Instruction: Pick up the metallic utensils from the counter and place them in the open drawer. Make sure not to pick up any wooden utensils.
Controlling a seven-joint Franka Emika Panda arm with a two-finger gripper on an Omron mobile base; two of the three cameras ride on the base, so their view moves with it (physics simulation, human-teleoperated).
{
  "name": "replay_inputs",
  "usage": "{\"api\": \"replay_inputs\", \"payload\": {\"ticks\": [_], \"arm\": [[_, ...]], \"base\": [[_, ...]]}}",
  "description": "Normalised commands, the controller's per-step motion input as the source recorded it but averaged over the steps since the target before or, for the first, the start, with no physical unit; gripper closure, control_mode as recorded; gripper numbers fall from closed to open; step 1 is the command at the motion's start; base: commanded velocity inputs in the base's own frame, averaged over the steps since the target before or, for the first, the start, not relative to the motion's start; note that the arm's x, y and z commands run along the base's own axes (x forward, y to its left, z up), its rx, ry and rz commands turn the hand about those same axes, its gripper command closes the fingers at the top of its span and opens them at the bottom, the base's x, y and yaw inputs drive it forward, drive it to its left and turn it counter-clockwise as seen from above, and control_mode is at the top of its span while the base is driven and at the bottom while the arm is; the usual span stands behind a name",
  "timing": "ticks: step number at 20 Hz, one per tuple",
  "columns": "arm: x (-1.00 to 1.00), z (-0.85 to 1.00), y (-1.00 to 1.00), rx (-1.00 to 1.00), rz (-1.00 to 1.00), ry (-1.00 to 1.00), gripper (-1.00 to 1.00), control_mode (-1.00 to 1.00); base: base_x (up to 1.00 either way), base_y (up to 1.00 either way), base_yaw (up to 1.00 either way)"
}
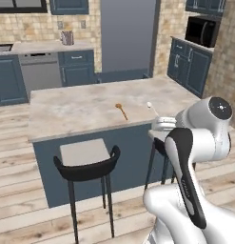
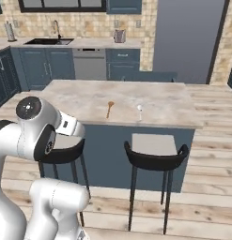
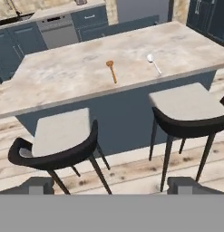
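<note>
A thin silvery spoon, one of the metallic utensils, lies near the front edge of the beige marbled counter. To its left lies the orange-brown wooden spoon, a hand's width away. My gripper hangs open and empty in front of the island, above the stools and well short of both spoons. The open drawer shows beyond the counter's back edge.
Two black stools with grey seats stand against the island's dark blue front, between me and the counter. Behind the island are wall cabinets with a dishwasher, a sink and a grey fridge.
</note>
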Motion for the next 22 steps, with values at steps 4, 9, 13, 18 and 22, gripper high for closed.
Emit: {"api": "replay_inputs", "payload": {"ticks": [4,9,13,18,22], "arm": [[0.0,0.0,0.0,0.0,0.0,0.0,-1.0,1.0],[0.0,0.0,0.0,0.0,0.0,0.0,-1.0,1.0],[0.0,0.0,0.0,0.0,0.0,0.0,-1.0,1.0],[0.0,0.0,0.0,0.0,0.0,0.0,-1.0,1.0],[0.0,0.0,0.0,0.0,0.0,0.0,-1.0,1.0]], "base": [[0.68,-1.0,0.25],[0.93,-0.72,0.23],[0.9,-0.29,0.12],[0.66,0.01,0.0],[0.84,-0.01,0.06]]}}
